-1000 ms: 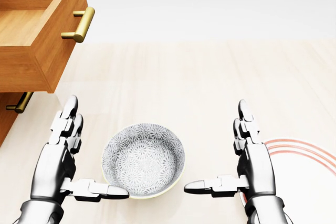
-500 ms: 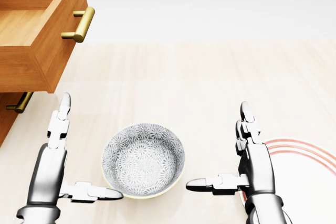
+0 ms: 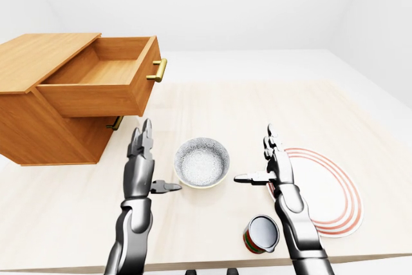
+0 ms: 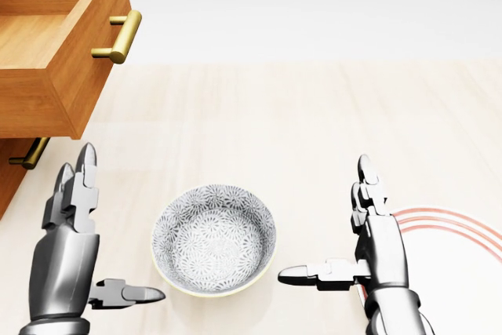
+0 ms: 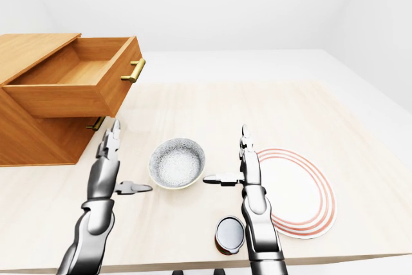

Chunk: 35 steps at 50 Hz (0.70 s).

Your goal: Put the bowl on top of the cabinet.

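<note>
A grey patterned bowl (image 4: 214, 238) with a pale rim rests on the light wooden table (image 3: 232, 107), between my two hands. My left hand (image 4: 78, 233) is open to the left of the bowl, fingers pointing up, thumb reaching toward the rim without touching it. My right hand (image 4: 361, 249) is open to the right of the bowl, its thumb pointing at the bowl with a small gap. The wooden cabinet (image 3: 38, 62) stands at the left with its top drawer (image 3: 106, 82) pulled out; its flat top is bare.
A white plate with red rings (image 3: 328, 188) lies right of my right hand. A red can with a dark open top (image 3: 261, 234) stands near the table's bottom edge, below the right hand. Brass handles (image 4: 118, 37) stick out from the drawers.
My left hand has drawn away to the left of the bowl, its thumb now farther from the rim. The right hand and the bowl have stayed in place.
</note>
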{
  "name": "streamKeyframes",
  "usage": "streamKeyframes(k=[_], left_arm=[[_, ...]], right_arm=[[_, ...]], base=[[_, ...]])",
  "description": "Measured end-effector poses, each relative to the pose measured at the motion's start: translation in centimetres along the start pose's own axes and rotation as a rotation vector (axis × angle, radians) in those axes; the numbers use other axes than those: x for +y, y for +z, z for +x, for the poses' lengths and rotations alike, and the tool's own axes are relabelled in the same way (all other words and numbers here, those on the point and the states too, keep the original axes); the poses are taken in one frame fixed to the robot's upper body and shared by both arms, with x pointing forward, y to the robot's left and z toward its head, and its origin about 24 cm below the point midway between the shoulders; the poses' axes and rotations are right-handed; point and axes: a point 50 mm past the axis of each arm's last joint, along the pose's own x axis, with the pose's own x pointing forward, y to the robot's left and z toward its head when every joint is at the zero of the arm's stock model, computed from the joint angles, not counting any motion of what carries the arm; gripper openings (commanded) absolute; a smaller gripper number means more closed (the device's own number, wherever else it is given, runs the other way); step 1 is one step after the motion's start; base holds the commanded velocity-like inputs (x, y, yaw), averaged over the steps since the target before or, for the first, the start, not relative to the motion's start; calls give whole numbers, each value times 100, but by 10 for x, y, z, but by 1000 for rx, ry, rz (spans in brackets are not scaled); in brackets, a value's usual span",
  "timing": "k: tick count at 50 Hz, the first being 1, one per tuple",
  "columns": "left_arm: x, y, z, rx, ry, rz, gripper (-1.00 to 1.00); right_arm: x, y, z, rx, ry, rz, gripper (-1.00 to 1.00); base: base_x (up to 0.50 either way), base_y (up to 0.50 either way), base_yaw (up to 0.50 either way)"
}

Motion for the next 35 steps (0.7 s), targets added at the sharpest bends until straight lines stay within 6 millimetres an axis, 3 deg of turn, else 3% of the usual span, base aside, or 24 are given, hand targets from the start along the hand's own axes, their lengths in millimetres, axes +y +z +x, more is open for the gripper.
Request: streamKeyframes(k=[35], left_arm=[[-37,5,-27,-153,77,371,100]], right_arm=[[1,-1,0,3,0,-5,100]], base=[[0,0,0]])
